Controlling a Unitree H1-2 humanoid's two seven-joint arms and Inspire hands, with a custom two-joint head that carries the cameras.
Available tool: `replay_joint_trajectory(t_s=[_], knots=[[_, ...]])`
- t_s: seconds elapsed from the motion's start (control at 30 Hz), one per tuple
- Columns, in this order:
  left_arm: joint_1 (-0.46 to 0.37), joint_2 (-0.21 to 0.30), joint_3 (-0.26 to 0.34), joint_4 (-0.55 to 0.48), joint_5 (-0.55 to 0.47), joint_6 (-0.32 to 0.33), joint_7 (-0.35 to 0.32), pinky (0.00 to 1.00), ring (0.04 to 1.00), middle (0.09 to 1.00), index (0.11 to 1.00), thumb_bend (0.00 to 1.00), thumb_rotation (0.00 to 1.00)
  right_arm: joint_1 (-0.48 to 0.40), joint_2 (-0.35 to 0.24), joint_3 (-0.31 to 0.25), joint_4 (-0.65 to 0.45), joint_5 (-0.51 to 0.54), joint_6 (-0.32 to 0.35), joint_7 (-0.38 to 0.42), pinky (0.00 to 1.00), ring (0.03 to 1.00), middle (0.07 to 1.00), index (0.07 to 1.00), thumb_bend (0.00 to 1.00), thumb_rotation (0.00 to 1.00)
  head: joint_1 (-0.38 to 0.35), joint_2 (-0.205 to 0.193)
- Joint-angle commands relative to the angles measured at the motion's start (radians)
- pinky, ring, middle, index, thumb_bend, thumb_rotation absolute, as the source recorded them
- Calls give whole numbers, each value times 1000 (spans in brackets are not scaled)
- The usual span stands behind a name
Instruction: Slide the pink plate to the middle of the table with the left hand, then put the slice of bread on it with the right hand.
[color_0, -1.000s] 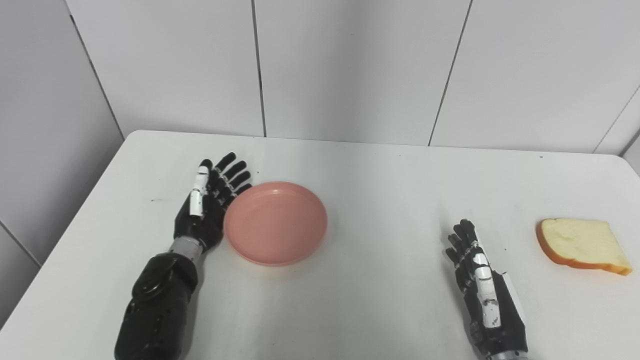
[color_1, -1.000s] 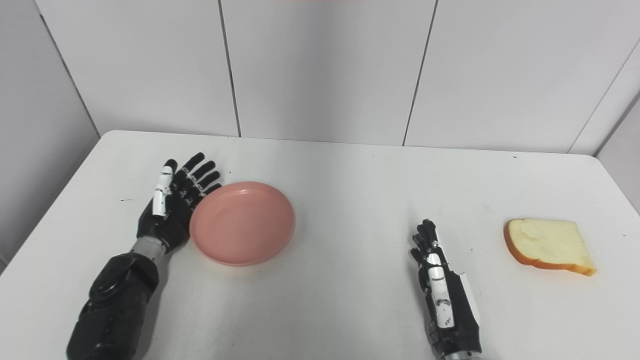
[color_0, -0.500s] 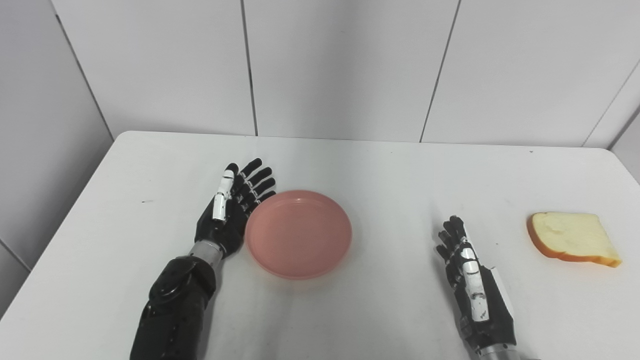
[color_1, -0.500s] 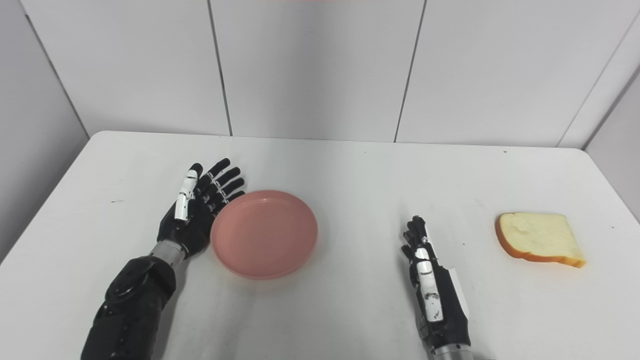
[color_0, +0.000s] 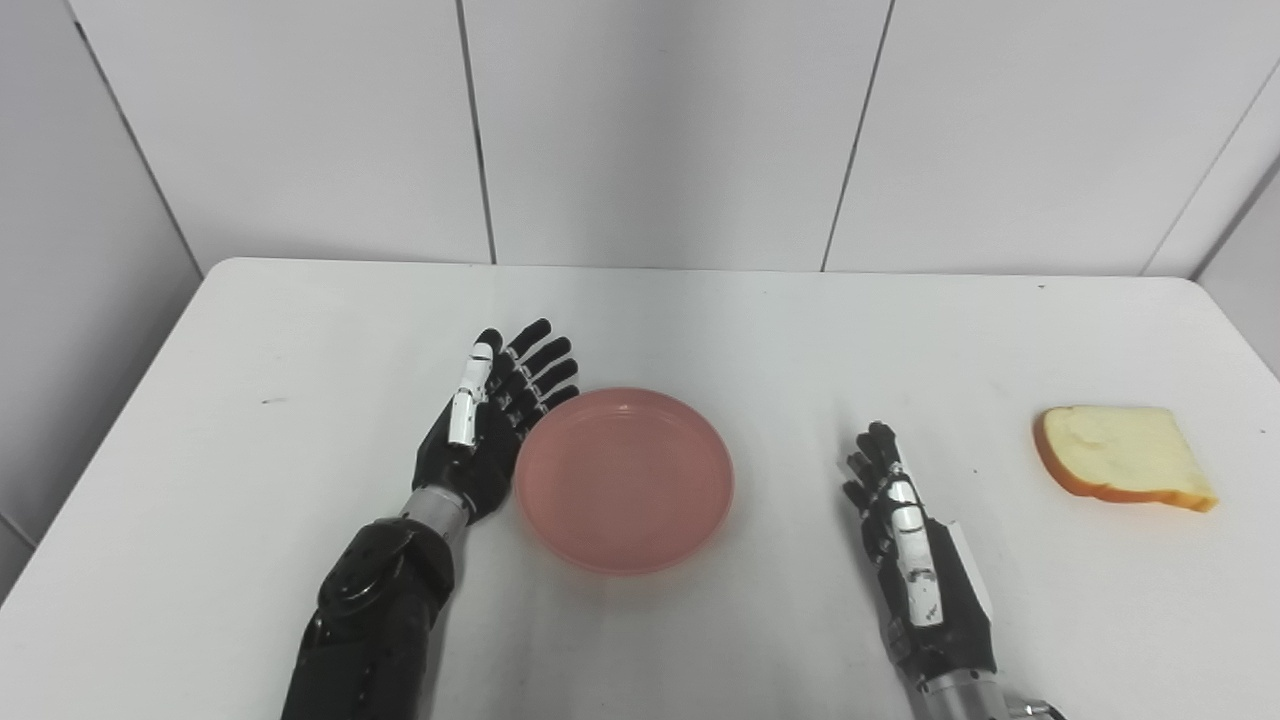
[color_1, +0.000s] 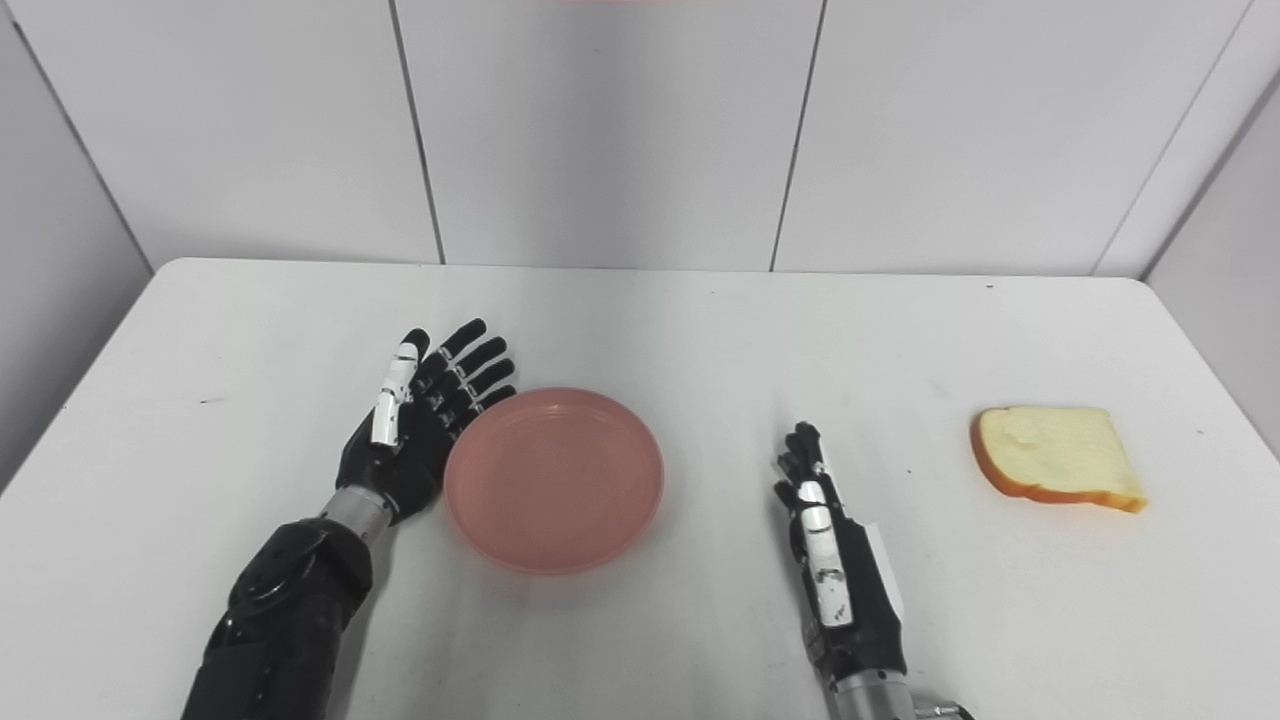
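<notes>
A round pink plate (color_0: 625, 480) lies empty on the white table (color_0: 300, 350), a little left of its middle. My left hand (color_0: 490, 430) is open, fingers spread and pointing away from me, with its palm side against the plate's left rim. My right hand (color_0: 915, 570) stands on its edge on the table to the right of the plate, fingers straight, holding nothing and apart from the plate. A slice of bread (color_0: 1120, 455) with a brown crust lies flat near the table's right edge, well to the right of that hand.
White wall panels (color_0: 650, 130) rise behind the table's far edge. The table's left and right edges are both in view. Nothing else stands on it.
My left hand has pushed the pink plate to the right across the table. The camera has also turned, shifting the whole picture. The right hand and the bread have stayed put.
</notes>
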Motion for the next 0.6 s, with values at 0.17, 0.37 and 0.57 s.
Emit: replay_joint_trajectory(t_s=[0.17,0.37,0.57], knots=[[-5,-15,-35,-52,4,18,-22,874,879,871,862,415,1000,33,31,21,-2,-10,9,-7,1000,999,1000,1000,391,1000,-8,6],[-13,-32,-35,-20,3,4,-20,868,875,863,850,411,1000,38,39,23,-23,-4,31,-12,1000,1000,1000,1000,381,1000,-14,8],[-15,-31,-50,-13,29,-1,-22,866,874,867,853,418,1000,40,42,24,-33,-12,41,-21,1000,995,1000,1000,374,1000,-28,9]])
